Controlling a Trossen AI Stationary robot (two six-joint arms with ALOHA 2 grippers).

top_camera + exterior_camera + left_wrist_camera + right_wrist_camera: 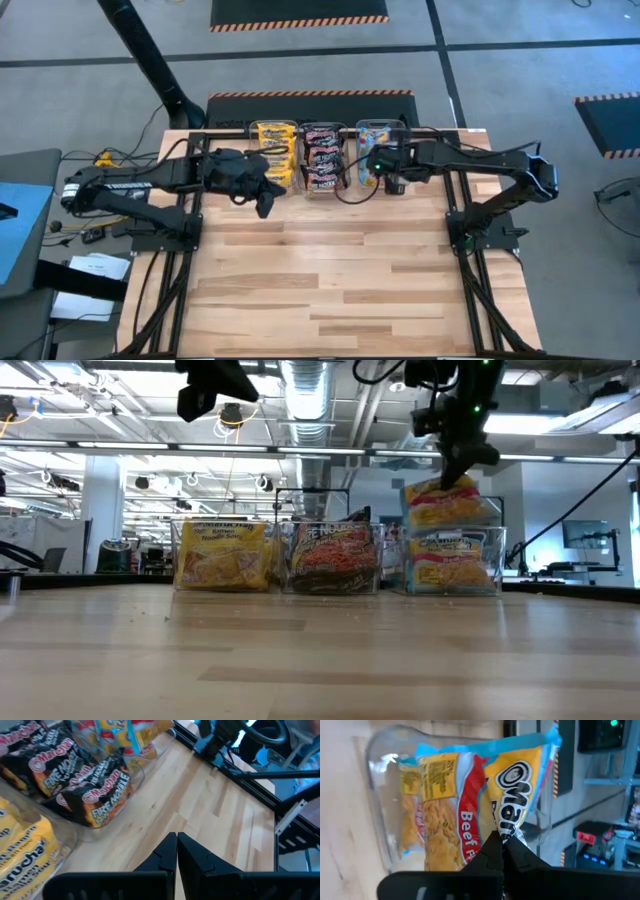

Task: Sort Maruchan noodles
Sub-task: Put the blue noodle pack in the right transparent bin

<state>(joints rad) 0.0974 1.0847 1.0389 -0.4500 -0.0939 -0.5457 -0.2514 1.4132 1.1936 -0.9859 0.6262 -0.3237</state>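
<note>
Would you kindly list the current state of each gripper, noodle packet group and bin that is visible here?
Left gripper: shut, empty, raised near the yellow bin.
Right gripper: shut on the blue packet, above the right bin.
Blue packet: pinched at its edge, hanging over its bin.
Yellow packets: stacked in the left bin.
Maroon packets: stacked in the middle bin.
Right bin: holds blue packets, nearly full.

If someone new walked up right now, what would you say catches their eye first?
Probably the right claw, pinching a light blue and orange crinkly noodle packet by its edge over the right-hand clear plastic bin. Next, the row of three bins at the table's far edge: yellow packets left, dark maroon packets middle. The left claw hangs shut beside them.
</note>
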